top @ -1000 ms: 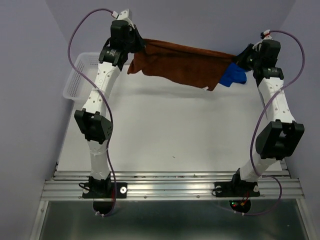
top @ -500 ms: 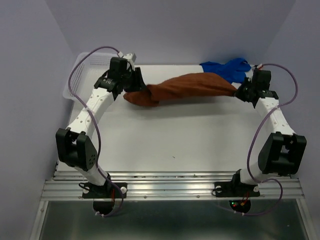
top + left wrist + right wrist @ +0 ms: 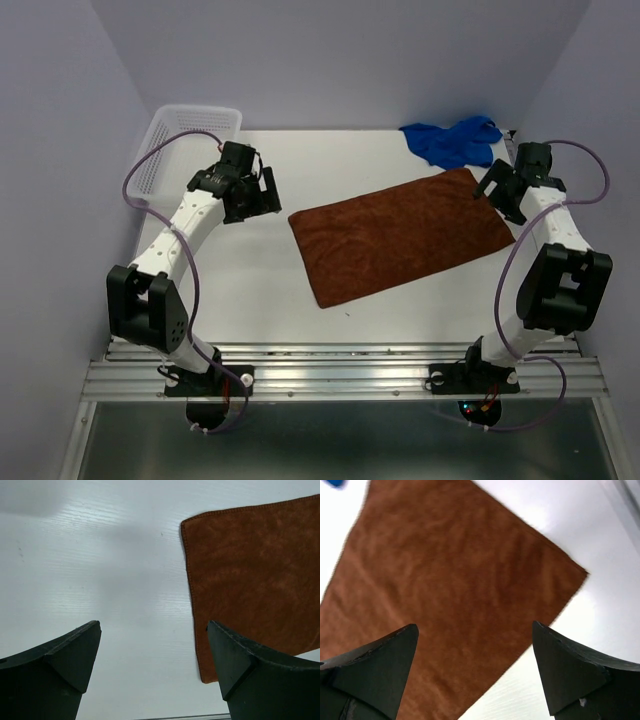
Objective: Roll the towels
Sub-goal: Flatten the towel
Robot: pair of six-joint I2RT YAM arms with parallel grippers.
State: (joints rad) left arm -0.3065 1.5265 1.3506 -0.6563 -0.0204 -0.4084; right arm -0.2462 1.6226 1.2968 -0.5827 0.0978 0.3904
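Rolling was not yet begun on either cloth. The rust-brown towel (image 3: 400, 238) was seen spread flat near the centre of the table (image 3: 240, 290), skewed toward 3 o'clock. The blue towel (image 3: 452, 140) was seen crumpled at 1 o'clock, near the brown one's far corner. Both were judged left to roll. The left gripper (image 3: 266, 190) was held wide and empty just off the 9 o'clock short edge. The right gripper (image 3: 497, 197), likewise wide and empty, was poised over the 3 o'clock corner. All four brown edges were exposed. Bare table was available from 6 to 9 o'clock. The basket (image 3: 165, 140) was parked at 11 o'clock, well apart.
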